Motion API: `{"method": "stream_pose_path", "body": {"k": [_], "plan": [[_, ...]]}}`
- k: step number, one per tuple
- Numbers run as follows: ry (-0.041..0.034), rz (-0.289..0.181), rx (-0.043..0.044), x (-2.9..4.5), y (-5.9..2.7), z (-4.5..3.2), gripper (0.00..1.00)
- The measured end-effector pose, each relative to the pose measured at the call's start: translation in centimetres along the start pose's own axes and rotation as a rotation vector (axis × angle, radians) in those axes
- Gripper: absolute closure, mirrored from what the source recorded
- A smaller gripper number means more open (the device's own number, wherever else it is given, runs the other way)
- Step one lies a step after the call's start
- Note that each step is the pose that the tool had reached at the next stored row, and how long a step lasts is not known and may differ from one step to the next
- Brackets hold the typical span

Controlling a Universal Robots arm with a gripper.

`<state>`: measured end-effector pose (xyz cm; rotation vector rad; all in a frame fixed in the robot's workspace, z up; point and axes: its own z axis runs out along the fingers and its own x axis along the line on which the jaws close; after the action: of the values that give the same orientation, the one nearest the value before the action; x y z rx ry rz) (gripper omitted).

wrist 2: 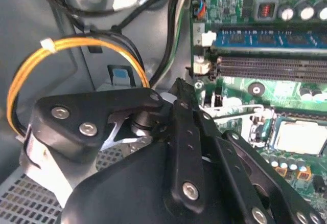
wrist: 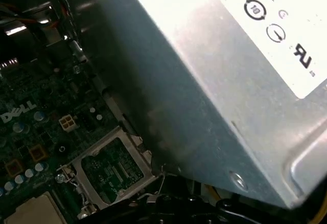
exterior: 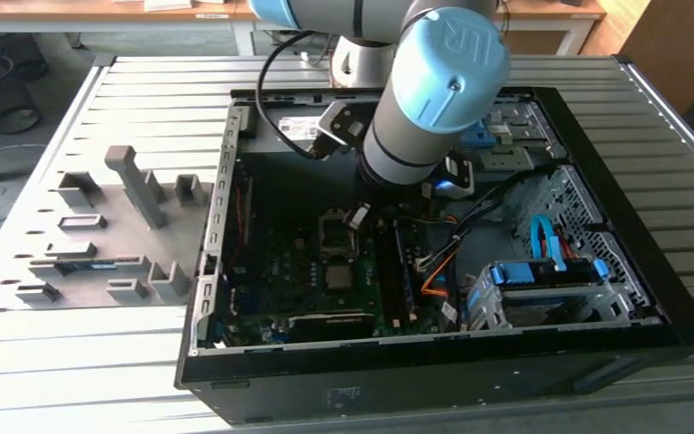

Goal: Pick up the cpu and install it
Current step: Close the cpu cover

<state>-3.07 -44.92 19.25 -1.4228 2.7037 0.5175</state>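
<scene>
A ribbed grey metal table (exterior: 106, 362) held everything: at the exterior view's left, grey plastic fixture blocks (exterior: 142, 190), probably for parking parts, then the black computer case (exterior: 444, 384) lying open on its side, I guess to allow a straight-down reach at the green motherboard (exterior: 268, 271). The grey robot arm with light-blue caps (exterior: 437, 81) reached inside, black gripper (wrist 2: 178, 101) low over the board, and it was closed. The cpu, a small flat silver square chip (wrist 2: 299, 137), lay in its socket (wrist 2: 301, 115) near the gripper but apart from it, looking seated rather than carried.
</scene>
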Motion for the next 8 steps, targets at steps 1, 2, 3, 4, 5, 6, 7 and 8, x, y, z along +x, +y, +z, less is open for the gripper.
{"method": "stream_pose_path", "body": {"k": [1, 2, 3, 4, 5, 6, 7, 8], "plan": [[-0.0005, 0.000, 0.0006, 0.08, 0.11, 0.02, 0.90], [-0.0008, 0.000, 0.0012, 0.16, 0.20, 0.03, 0.90], [-0.0013, -0.001, 0.0019, 0.23, 0.27, 0.03, 0.90], [-0.0019, -0.001, 0.0030, 0.30, 0.33, 0.03, 0.90], [-0.0023, -0.001, 0.0036, 0.34, 0.36, 0.01, 0.90], [-0.0027, -0.002, 0.0042, 0.38, 0.39, -0.04, 0.90], [-0.0029, -0.002, 0.0045, 0.41, 0.41, -0.13, 0.90], [-0.0031, -0.002, 0.0047, 0.42, 0.44, -0.25, 0.90]]}}
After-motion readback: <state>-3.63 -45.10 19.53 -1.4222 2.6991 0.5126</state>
